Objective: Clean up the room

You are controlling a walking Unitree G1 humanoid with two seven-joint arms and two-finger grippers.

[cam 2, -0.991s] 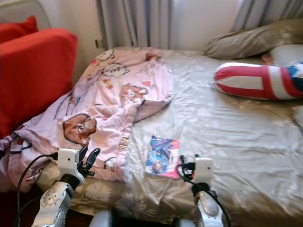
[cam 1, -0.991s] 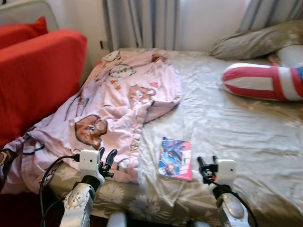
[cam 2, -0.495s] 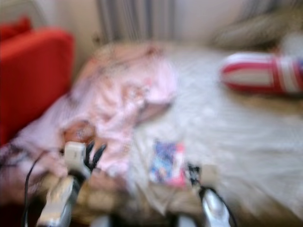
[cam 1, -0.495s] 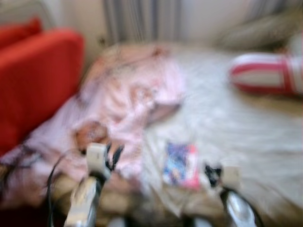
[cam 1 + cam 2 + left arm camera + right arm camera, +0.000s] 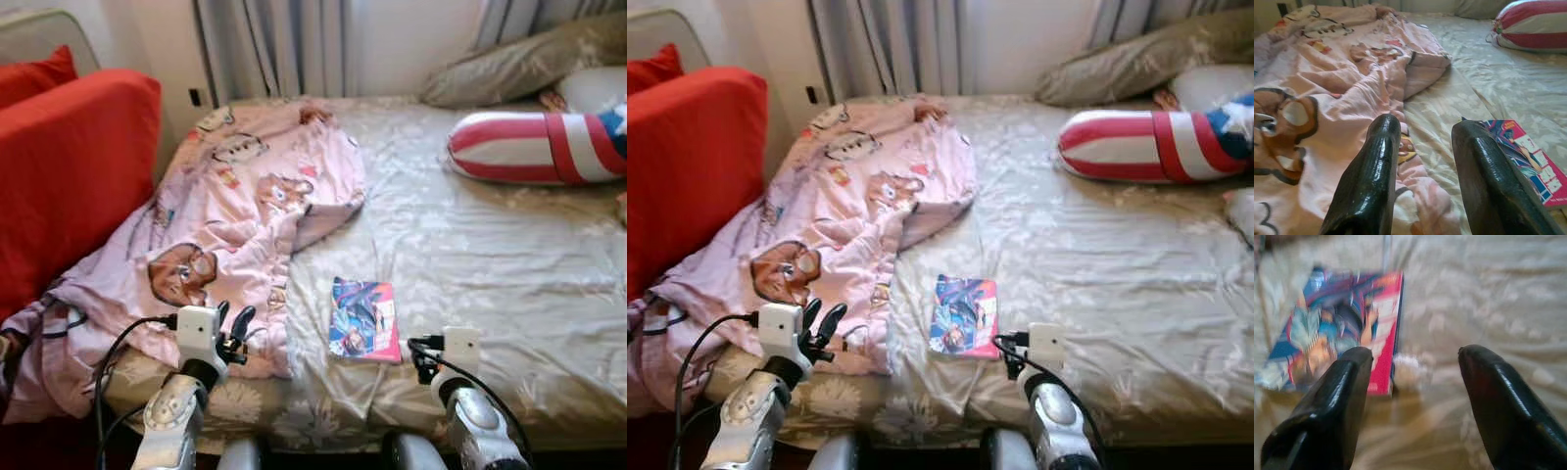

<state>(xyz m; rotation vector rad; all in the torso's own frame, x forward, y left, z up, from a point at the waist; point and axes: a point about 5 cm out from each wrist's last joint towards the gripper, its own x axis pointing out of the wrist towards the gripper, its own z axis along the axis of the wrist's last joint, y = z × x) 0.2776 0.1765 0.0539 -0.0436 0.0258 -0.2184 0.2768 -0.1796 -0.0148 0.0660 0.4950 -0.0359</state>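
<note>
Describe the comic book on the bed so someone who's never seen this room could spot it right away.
Start at the bed with the beige floral sheet. Near its front edge, just right of the crumpled pink cartoon-bear blanket, a thin comic book lies flat. Its glossy blue and pink cover makes it the one small, flat, brightly printed thing there, unlike the soft red-and-white striped pillow farther back.

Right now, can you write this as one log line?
left end effector: open, over pink blanket | right end effector: open, near comic book | bed

Red sofa [image 5: 69,166], grey curtains [image 5: 269,49].
</note>
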